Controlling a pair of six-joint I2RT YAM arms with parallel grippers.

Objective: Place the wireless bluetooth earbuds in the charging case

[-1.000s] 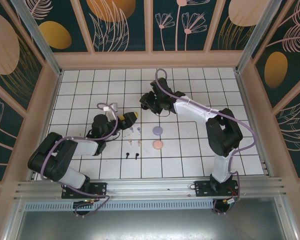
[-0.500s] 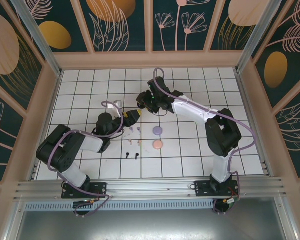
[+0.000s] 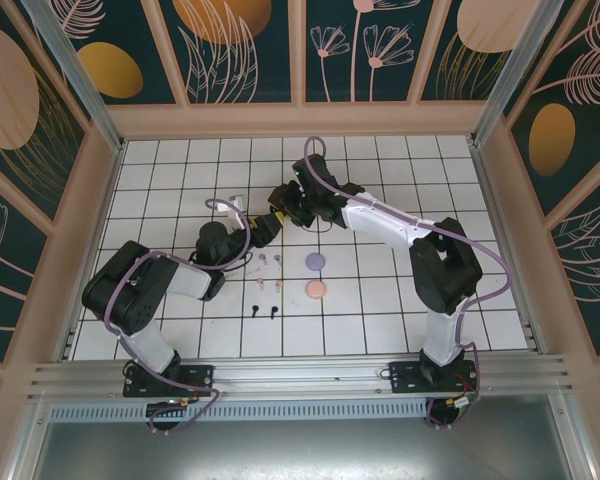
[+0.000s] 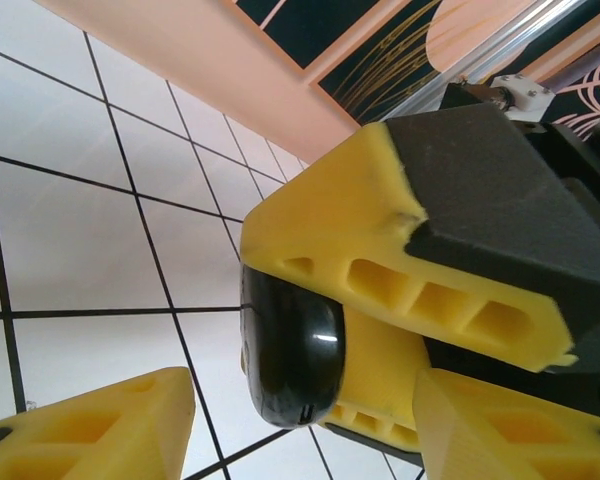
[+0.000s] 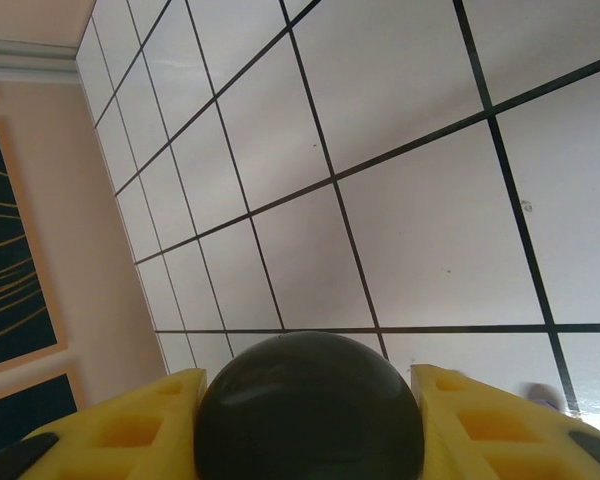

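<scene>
My right gripper (image 5: 308,388) is shut on a round black charging case (image 5: 310,420), held above the tiles at mid-table (image 3: 280,207). My left gripper (image 3: 263,229) has come up against it. In the left wrist view the black case (image 4: 290,345) sits edge-on between the right gripper's yellow fingers (image 4: 410,270). My left gripper (image 4: 295,442) stands open, one fingertip on each side with a gap to the case. On the tiles lie a lilac pair of earbuds (image 3: 270,258), a pink pair (image 3: 270,285) and a black pair (image 3: 263,310).
A lilac round case (image 3: 316,262) and a pink round case (image 3: 315,290) lie shut on the tiles right of the earbuds. A small white object (image 3: 236,201) sits behind the left arm. Wooden walls (image 3: 300,120) ring the tiled floor.
My left gripper has moved up and to the right until it meets the right gripper, and its jaws have narrowed. The right gripper has shifted slightly left with the black case.
</scene>
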